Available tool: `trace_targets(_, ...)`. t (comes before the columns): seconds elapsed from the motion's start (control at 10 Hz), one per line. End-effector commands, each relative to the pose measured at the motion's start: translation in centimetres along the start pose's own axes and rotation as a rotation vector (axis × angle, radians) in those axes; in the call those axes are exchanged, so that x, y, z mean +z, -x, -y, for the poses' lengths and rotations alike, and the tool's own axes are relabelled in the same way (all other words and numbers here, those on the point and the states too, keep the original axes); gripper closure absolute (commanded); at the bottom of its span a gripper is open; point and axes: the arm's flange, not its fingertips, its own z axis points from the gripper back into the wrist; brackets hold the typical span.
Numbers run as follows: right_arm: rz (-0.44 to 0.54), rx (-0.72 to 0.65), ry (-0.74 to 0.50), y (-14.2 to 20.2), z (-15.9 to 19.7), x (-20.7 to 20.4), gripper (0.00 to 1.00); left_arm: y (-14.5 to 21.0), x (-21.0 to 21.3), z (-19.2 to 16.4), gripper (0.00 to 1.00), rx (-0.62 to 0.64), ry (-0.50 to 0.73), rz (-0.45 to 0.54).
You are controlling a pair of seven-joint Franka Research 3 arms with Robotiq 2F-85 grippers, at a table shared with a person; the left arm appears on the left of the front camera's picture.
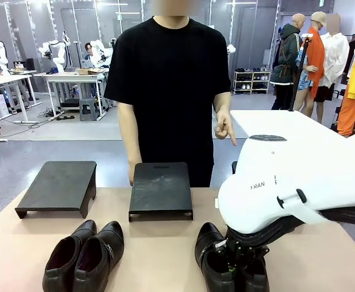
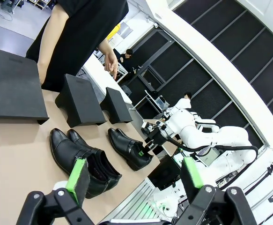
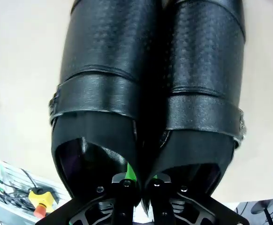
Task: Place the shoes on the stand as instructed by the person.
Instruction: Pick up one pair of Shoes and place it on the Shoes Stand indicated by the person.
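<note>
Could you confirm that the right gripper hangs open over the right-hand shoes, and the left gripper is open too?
Not open: the right gripper is shut on the right-hand shoes, as the right wrist view shows. The left gripper is open.

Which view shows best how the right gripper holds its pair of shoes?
The right wrist view: up close, the right gripper is shut on the adjoining inner walls of the pair. In the front view the arm covers much of this grip. In the left wrist view it is far and small.
</note>
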Motion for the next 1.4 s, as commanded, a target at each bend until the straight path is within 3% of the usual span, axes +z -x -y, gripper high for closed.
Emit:
trace_targets(0.0,0.074,-0.007,0.025,1.8,1.5,4.2,1.00,0.0,0.2,0.1,0.00,-0.007,0.013,0.004)
trace_targets(0.1,0.134,0.032,0.014,2.1,2.4,7.1,1.00,0.0,0.2,0.1,0.00,-0.007,0.013,0.004)
trace_targets(0.7,0.257,0.161,0.027,0.1,8.8,19.2,1.00,0.0,0.2,0.1,0.00,-0.007,0.013,0.004)
trace_targets(1.0,0.312,0.147,0.069,-3.4,12.4,20.9,1.00,0.0,0.2,0.1,0.00,-0.007,0.013,0.004)
trace_targets(1.3,0.342,0.140,0.028,-5.3,14.3,22.4,1.00,0.0,0.2,0.1,0.00,-0.007,0.013,0.004)
